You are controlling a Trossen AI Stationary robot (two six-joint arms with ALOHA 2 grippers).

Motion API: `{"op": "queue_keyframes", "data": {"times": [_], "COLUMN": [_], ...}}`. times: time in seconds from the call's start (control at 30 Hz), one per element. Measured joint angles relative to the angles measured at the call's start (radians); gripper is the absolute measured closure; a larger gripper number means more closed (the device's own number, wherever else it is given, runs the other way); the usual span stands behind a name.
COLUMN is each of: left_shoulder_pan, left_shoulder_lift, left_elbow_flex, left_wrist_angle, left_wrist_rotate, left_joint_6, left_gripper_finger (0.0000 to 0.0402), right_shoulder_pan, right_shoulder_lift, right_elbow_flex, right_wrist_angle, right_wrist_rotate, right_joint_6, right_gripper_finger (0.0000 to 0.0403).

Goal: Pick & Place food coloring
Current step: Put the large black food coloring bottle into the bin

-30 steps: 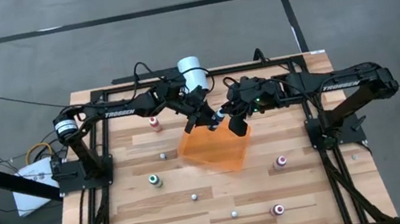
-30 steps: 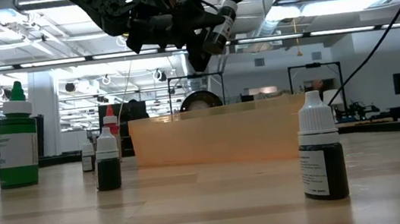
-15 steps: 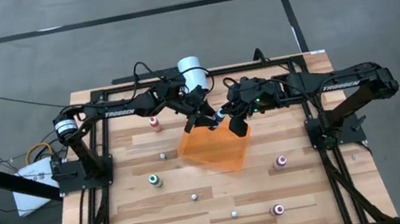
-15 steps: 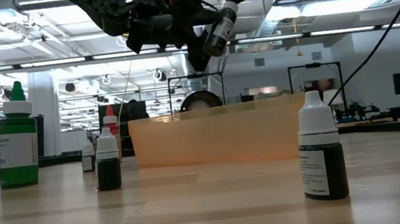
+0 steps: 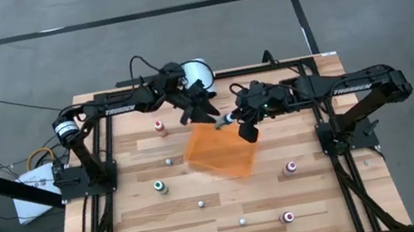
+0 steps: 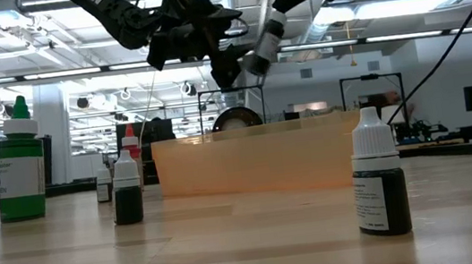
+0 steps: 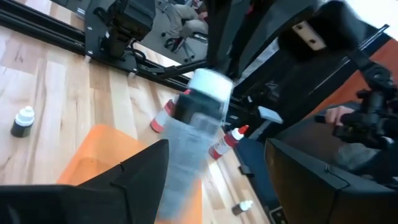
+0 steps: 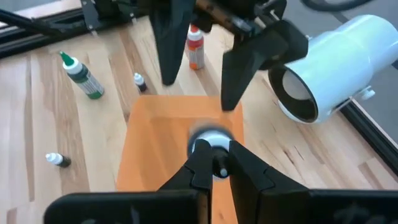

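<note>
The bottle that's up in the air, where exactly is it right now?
In the high view, the bottle hangs above the far edge of the orange tray, pinched by the right gripper, with the open left gripper just beside it.

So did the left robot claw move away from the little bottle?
Yes. The left gripper opened and pulled back toward the white cylinder, leaving the bottle in the right gripper.

The left gripper (image 5: 198,105) has been opened and drawn back from the white-capped bottle (image 6: 263,46) toward the white cylinder (image 5: 198,70); the bottle is left clamped by the right gripper (image 5: 230,117) above the orange tray (image 5: 226,152).
</note>
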Motion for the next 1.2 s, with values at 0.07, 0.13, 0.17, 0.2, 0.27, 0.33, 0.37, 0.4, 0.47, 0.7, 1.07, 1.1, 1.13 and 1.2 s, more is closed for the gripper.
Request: {"op": "queue_keyframes", "data": {"times": [0.07,0.13,0.17,0.2,0.27,0.33,0.37,0.4,0.47,0.7,1.07,1.1,1.13,1.2], "left_shoulder_pan": [0.007,0.007,0.004,0.002,0.002,0.012,0.022,0.033,0.060,0.138,0.160,0.161,0.164,0.165], "left_shoulder_lift": [0.000,0.000,0.000,0.000,0.000,0.000,0.000,0.000,0.000,0.000,-0.025,-0.029,-0.034,-0.043], "left_elbow_flex": [0.000,0.000,0.000,0.000,0.000,0.000,0.000,0.000,0.000,0.000,0.000,0.000,-0.001,-0.001], "left_wrist_angle": [0.000,-0.002,-0.002,-0.002,-0.006,-0.026,-0.045,-0.066,-0.115,-0.272,-0.283,-0.282,-0.285,-0.278], "left_wrist_rotate": [0.001,0.000,0.000,0.000,0.000,0.000,0.001,0.001,0.000,-0.001,0.015,0.018,0.022,0.027], "left_joint_6": [-0.002,-0.002,-0.002,-0.002,-0.001,0.012,0.018,0.022,0.039,0.115,0.134,0.135,0.135,0.137], "left_gripper_finger": [0.0144,0.0144,0.0144,0.0144,0.0144,0.0144,0.0144,0.0144,0.0144,0.0144,0.0144,0.0144,0.0144,0.0144], "right_shoulder_pan": [0.000,0.000,0.000,0.000,0.000,0.000,0.000,0.001,0.010,0.059,0.087,0.087,0.088,0.092], "right_shoulder_lift": [0.000,0.000,0.000,0.000,0.000,0.000,0.000,0.001,0.002,0.038,0.260,0.273,0.283,0.297], "right_elbow_flex": [-0.001,-0.001,-0.001,-0.001,0.000,0.000,0.000,0.000,0.001,0.000,0.002,0.001,0.001,0.001], "right_wrist_angle": [0.003,0.007,0.007,0.007,0.007,0.004,-0.003,-0.012,-0.035,-0.120,-0.095,-0.089,-0.088,-0.070], "right_wrist_rotate": [0.000,0.000,0.000,0.000,-0.013,-0.036,-0.049,-0.064,-0.076,-0.035,0.035,0.040,0.050,0.076], "right_joint_6": [0.000,0.000,0.000,0.000,0.001,0.003,0.008,0.017,0.032,0.056,0.032,0.030,0.028,0.027], "right_gripper_finger": [0.0383,0.0384,0.0384,0.0384,0.0386,0.0386,0.0386,0.0386,0.0386,0.0402,0.0402,0.0402,0.0402,0.0402]}}
